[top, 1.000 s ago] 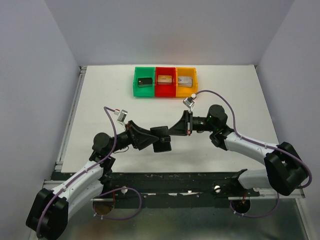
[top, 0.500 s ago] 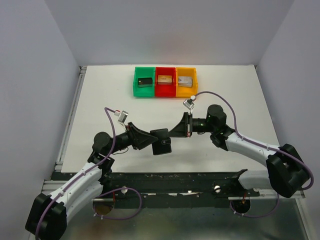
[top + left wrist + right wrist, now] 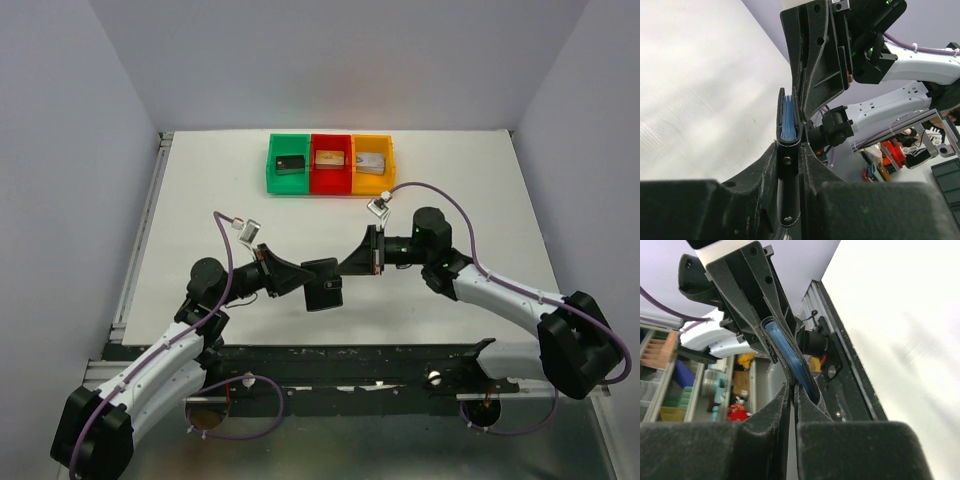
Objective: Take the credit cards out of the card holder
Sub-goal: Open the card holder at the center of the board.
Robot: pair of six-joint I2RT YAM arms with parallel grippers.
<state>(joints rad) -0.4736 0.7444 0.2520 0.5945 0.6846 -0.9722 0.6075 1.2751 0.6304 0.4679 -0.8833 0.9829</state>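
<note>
L tool (image 3: 788, 155) squeezed on wallet (image 3: 323, 283). R tool (image 3: 792, 390) pinched tight on other end. Uneven pull: wallet may slip, drop to worktop (image 3: 200, 200) under tools. Cards hidden.

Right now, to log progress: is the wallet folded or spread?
Folded: the wallet shows edge-on, black covers close together, blue lining between.

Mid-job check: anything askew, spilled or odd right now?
Nothing stands out. The small black bifold wallet hangs above the white table, pinched between the left tool and right tool, its blue-grey lining showing edge-on. The green, red and yellow plastic bins sit in a straight row.
</note>
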